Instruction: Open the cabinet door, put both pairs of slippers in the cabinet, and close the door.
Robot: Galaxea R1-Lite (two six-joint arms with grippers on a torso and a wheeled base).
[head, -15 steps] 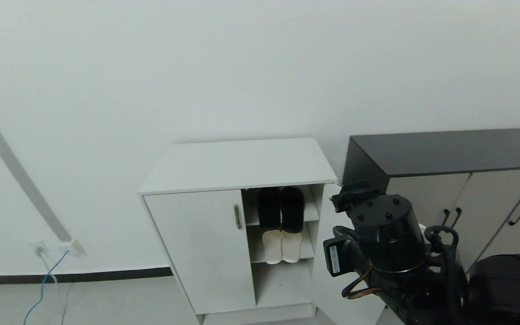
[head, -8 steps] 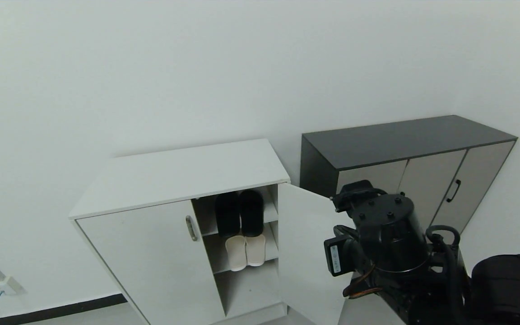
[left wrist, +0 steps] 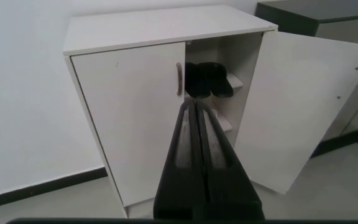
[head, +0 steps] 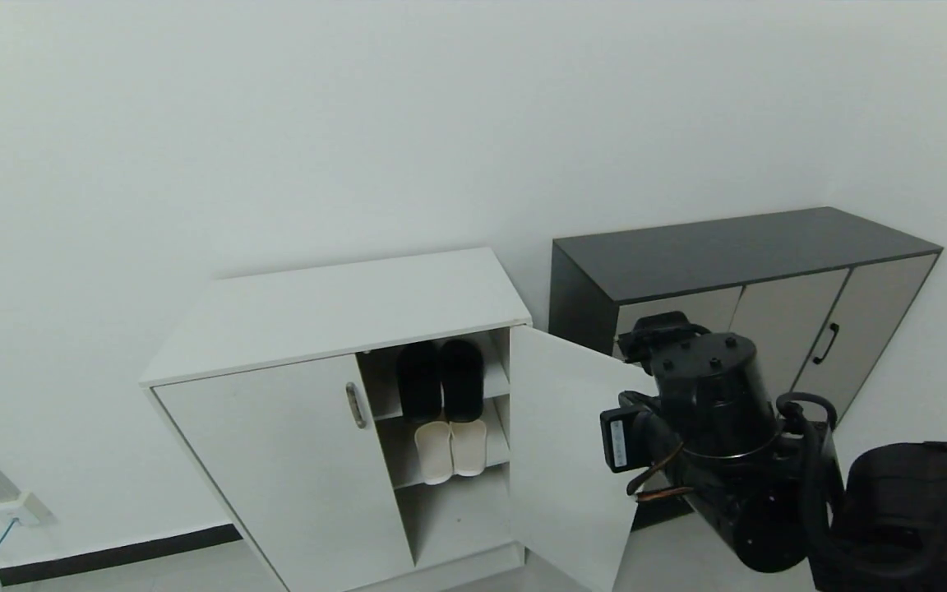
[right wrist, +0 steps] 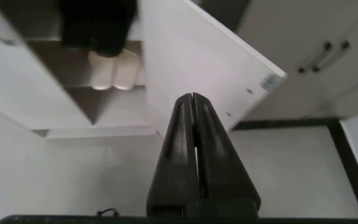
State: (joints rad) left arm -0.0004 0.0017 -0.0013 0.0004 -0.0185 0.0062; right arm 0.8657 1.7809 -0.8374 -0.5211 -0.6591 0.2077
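Black slippers (head: pixel 441 380) and white slippers (head: pixel 450 448) shelved. Door (head: pixel 560 460) open just ahead of right gripper (right wrist: pixel 194 99). Right and left gripper (left wrist: pixel 196 104) fingers closed, empty. Panel likely stiff, light: push near free edge.

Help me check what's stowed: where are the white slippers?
In the head view, the white slippers sit on the middle shelf in the open right half of the cabinet, directly below the black slippers and left of the swung-out door.
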